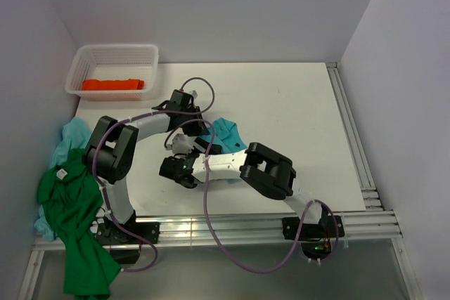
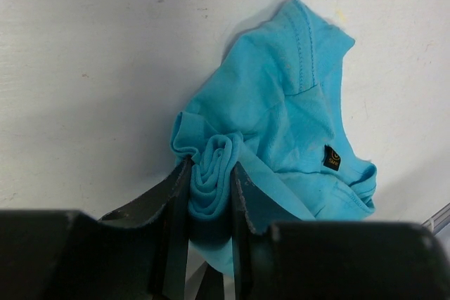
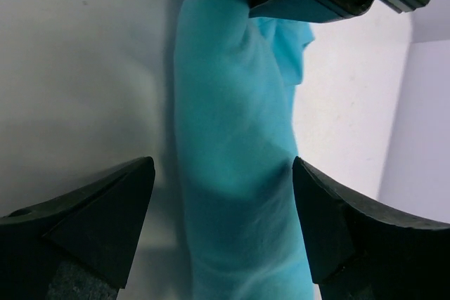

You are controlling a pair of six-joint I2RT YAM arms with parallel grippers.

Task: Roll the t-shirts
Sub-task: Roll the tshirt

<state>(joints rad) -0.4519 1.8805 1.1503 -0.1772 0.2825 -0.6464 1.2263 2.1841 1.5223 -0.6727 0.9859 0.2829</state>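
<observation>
Status: saw left gripper [image 2: 209, 170] clamped on bunched, rolled end of 1 turquoise t-shirt [image 2: 281, 103], lying on table [image 1: 302, 103] near middle. Found right gripper [image 3: 223, 173] with jaws wide apart, straddling same shirt's roll; possibly clear of cloth, hard to tell from wrist view. Spotted 1 orange-red t-shirt [image 1: 112, 84] inside white basket [image 1: 112, 48] at far left corner. Noted green t-shirt [image 1: 74, 209] heaped over 2nd turquoise t-shirt [image 1: 70, 135] at left edge, draped past near edge.
</observation>
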